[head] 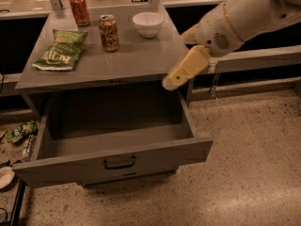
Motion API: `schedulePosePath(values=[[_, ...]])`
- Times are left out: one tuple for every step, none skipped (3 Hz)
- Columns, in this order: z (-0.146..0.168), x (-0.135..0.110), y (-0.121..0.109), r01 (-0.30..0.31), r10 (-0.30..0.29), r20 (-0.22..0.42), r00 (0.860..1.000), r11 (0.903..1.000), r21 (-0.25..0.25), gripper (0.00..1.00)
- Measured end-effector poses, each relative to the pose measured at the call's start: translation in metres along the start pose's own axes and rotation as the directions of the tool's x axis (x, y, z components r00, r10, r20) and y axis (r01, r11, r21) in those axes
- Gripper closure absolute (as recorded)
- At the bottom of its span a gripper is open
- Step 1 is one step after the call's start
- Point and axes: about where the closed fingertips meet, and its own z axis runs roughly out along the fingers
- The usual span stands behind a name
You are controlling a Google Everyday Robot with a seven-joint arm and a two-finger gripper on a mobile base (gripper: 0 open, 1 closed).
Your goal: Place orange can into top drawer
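Gripper (175, 79) hangs at centre-right of frame, over the right front corner of the cabinet top (141, 55) and above the drawer's right wall. It carries nothing. It is fully open. Its shell is cream, blocky plastic, tapering off a white rounded arm (244, 13) that enters from the upper right.

Orange can (108, 33) stands upright on the cabinet top, up and left of the gripper, well apart from it and not yet touched. Mottled tan-brown label, silver lid, smooth thin-walled cylinder; it would likely slip if pinched near the rim. White bowl (147, 23), glossy and round, sits near it on the right. Red can (79, 10) stands further up-left. Green chip bag (61, 49), crinkly film, lies flat at left.

Top drawer (155, 155) stands pulled open at lower centre: grey sheet metal, shallow, flat front, dark protruding pull handle (119, 162) at its middle. No can in it yet.

Step in hand, by judgement: the reach for the can.
- Approach from the frame's lower side, through the gap between bowl and bag.
- Take the can at mid-height on the label, with a modest squeeze so the wall does not dent.
- Lift straight up before swinging toward the drawer, keeping clear of the bowl.
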Motion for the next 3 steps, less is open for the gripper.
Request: schedulePosePath(values=[[0.039,-0.049,-0.011,-0.001,0.007,0.213,0.977,0.9997,-0.025,0.0],[0.041,-0.06,-0.016,-0.009,0.01,0.246,0.969,1.0,-0.005,0.0],[0.059,-0.046,-0.002,-0.052,0.059,0.217,0.974,0.9978,-0.042,0.0]])
